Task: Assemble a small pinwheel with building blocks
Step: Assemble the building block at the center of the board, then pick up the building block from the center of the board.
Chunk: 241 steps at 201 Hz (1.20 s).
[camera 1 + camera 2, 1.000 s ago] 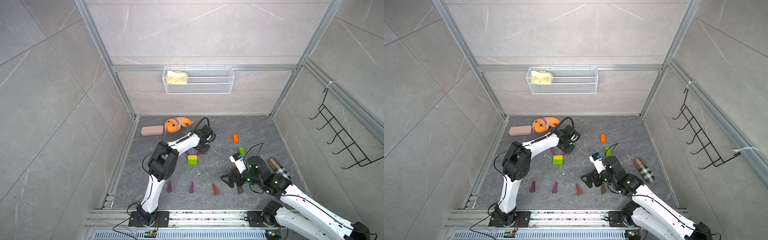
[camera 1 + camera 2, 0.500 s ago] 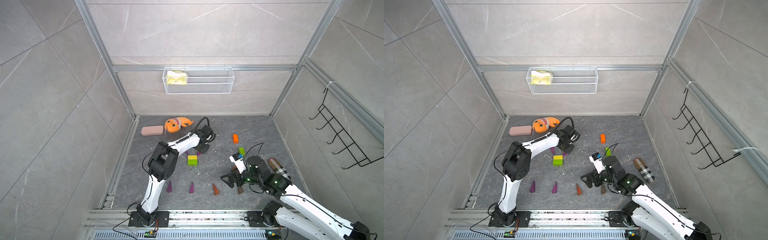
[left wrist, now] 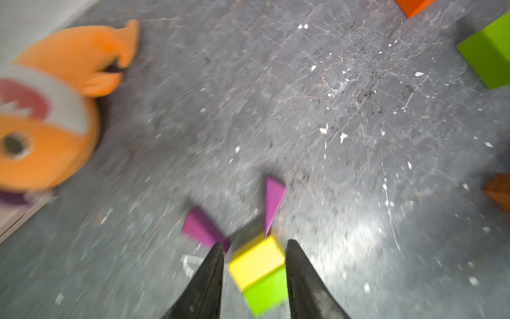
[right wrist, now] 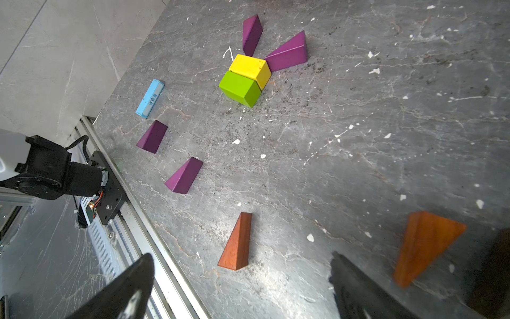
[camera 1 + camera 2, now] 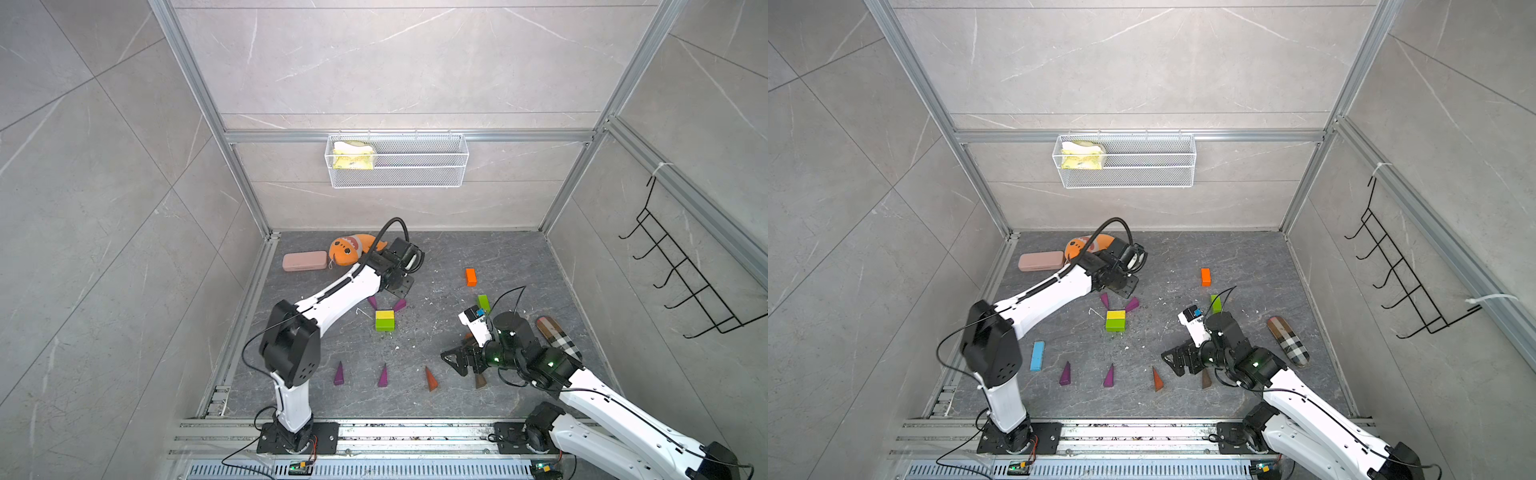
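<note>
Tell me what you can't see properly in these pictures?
Writing on the blue bar: too small, right wrist view.
Plush toy: blurred, cut by the edge, left wrist view.
Left gripper: tips hidden under its wrist in both top views.
Dark brown wedge: half under the right arm, both top views.
Yellow thing in the basket: behind mesh, can't tell what.

Setup is basically a booth: big pale grey marble-look tiles on the walls (image 5: 374, 62), held in an aluminium frame (image 5: 407, 136). The floor (image 5: 478, 249) is a darker grey stone-look slab, pretty scuffed, with white flecks and dark grit all over. A white wire basket (image 5: 415, 172) hangs off the back rail with something yellow-and-white (image 5: 351, 156) stuffed in one end. A black wire hook rack (image 5: 681, 274) is zip-tied to the side wall's frame. A metal rail (image 5: 395, 434) runs along the near edge. Light's soft and even, with a bit of glare on the floor.
</note>
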Available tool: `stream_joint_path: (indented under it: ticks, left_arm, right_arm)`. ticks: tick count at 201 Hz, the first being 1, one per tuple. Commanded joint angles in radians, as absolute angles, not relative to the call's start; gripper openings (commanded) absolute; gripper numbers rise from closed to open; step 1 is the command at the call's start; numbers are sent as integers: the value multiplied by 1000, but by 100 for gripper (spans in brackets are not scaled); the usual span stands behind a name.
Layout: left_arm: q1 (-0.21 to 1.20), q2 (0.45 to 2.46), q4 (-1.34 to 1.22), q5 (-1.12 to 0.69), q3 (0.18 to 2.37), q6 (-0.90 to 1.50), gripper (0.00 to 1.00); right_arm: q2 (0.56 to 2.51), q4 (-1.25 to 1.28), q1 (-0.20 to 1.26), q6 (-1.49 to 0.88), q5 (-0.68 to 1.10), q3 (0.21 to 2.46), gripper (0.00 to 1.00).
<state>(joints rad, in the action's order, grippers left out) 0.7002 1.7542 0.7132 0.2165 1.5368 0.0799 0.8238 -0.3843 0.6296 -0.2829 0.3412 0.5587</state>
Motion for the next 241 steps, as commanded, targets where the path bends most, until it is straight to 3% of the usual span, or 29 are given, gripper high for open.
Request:
stream_joint_path:
  ticks: [1,42,94,181,241]
  left_arm:
    - [690,1590,817,287,1372,264,40]
    - [685,1296,922,276,1076,524,43]
    - [686,1127,1036,189,856,748,45]
    - [749,1171,986,189,694,892,49]
    - [749,1190,860,183,665,832,48]
  right_arm:
    - [819,-361,626,-260,355,540,100]
    - [835,-358,627,-249,388,544,100]
    - [808,-338,626,-250,430,526,100]
    - [793,-325,626,-248,446,517,100]
    - [793,-324,625,-247,445,515,100]
